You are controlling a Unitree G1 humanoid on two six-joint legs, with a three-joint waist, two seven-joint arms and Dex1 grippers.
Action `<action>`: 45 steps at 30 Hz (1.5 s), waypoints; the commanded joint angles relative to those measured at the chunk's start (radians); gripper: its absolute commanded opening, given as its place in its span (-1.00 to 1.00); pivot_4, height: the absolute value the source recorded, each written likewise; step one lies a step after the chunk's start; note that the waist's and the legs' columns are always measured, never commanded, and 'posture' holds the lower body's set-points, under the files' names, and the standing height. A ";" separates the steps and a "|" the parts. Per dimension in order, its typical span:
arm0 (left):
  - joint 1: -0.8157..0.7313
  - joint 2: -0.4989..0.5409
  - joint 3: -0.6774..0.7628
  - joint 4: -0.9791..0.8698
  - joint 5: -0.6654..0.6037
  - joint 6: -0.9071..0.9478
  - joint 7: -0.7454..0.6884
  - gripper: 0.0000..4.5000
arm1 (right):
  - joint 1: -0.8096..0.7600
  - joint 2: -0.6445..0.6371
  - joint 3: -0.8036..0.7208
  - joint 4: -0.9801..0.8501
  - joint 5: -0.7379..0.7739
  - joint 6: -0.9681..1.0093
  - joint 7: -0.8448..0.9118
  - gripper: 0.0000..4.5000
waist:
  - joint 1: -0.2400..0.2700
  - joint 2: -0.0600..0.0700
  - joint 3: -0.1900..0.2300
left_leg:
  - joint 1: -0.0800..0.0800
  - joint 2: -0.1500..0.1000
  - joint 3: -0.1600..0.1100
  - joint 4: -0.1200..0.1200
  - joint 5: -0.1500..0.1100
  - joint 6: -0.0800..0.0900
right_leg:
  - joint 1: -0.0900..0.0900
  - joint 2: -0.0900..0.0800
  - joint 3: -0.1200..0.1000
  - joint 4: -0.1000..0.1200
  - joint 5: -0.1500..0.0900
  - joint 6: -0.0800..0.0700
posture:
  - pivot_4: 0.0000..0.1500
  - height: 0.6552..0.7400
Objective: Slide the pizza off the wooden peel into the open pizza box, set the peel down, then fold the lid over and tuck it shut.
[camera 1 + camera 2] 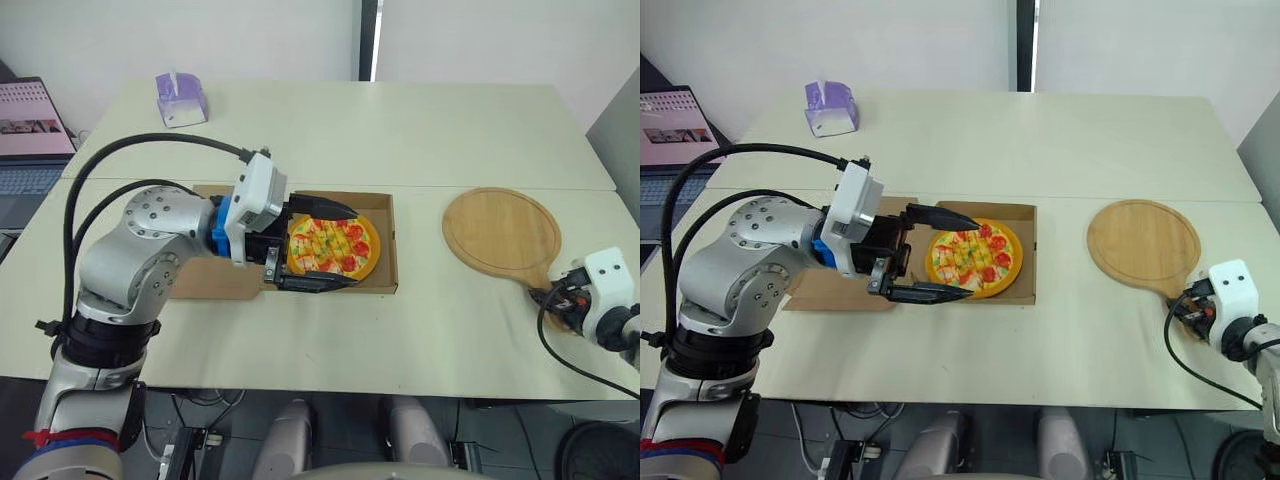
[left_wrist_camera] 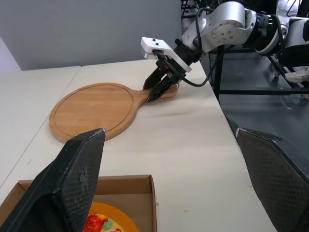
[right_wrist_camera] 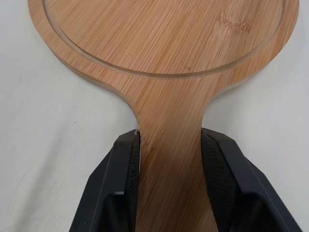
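The pizza (image 1: 335,245) lies inside the open cardboard box (image 1: 387,210) at the table's middle. The box lid (image 1: 830,290) lies flat to the left, partly under my left arm. My left gripper (image 1: 352,248) hovers open over the box, one black finger on each side of the pizza. The round wooden peel (image 1: 503,230) rests flat and bare on the table at the right. My right gripper (image 3: 170,137) is shut on the peel's handle, with a finger (image 3: 123,169) pressed to each edge. In the left wrist view the peel (image 2: 91,108) and right gripper (image 2: 157,94) lie beyond the box.
A purple tissue box (image 1: 181,100) stands at the far left of the table. A laptop (image 1: 30,130) sits on a side desk to the left. The peel's handle is close to the table's right front edge (image 1: 560,385).
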 commanded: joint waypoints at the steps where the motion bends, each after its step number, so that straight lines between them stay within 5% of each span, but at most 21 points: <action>1: -0.017 0.002 0.004 -0.010 0.023 -0.011 0.016 1.00 | 0.012 -0.018 -0.032 -0.036 0.030 0.029 -0.018 0.02 | 0.002 0.000 0.000 | 0.000 0.000 0.000 0.000 0.000 0.000 | 0.000 0.000 0.000 0.000 0.000 0.000 | 1.00 1.00; 8: 0.017 0.019 0.031 -0.038 0.032 -0.006 0.050 1.00 | -0.002 -0.152 -0.080 0.000 0.120 0.050 0.069 0.99 | 0.001 0.000 0.000 | 0.000 0.000 0.000 0.000 0.000 0.000 | 0.000 0.000 0.000 0.001 0.000 0.000 | 1.00 1.00; 15: 0.147 0.074 0.146 -0.114 0.053 -0.012 0.146 1.00 | -0.177 -0.305 0.048 0.171 0.114 -0.176 0.180 0.99 | -0.004 0.000 0.000 | 0.002 0.001 0.001 0.000 0.000 0.000 | 0.000 0.000 0.000 0.001 0.000 0.000 | 1.00 1.00; 24: 0.570 0.050 0.552 -0.294 0.018 0.131 0.452 1.00 | -0.609 -0.242 0.398 0.376 0.078 -0.611 0.432 0.99 | -0.019 -0.001 0.001 | 0.002 0.006 0.001 0.000 0.000 0.000 | 0.000 0.000 0.001 0.000 0.000 0.000 | 1.00 1.00; 34: 1.041 -0.310 0.936 -0.439 -0.301 0.254 0.793 1.00 | -0.922 -0.056 0.630 0.454 0.146 -0.593 0.708 0.99 | 0.006 -0.003 0.000 | -0.001 0.006 -0.002 0.000 0.000 0.000 | 0.000 -0.001 -0.002 -0.007 0.001 -0.001 | 1.00 1.00; 40: 1.215 -0.494 0.909 -0.444 -0.696 0.240 1.025 1.00 | -0.962 -0.024 0.651 0.474 0.147 -0.594 0.755 0.99 | 0.016 -0.004 -0.002 | -0.002 0.005 -0.002 -0.001 -0.001 0.001 | 0.001 -0.004 0.000 -0.014 0.003 0.001 | 1.00 1.00; 45: 1.148 -0.534 0.812 -0.401 -0.892 0.144 1.302 1.00 | -0.947 -0.028 0.649 0.463 0.146 -0.584 0.752 0.99 | 0.007 -0.003 -0.002 | -0.001 0.002 0.004 -0.001 -0.006 0.006 | -0.001 -0.005 0.010 -0.016 0.005 0.004 | 1.00 1.00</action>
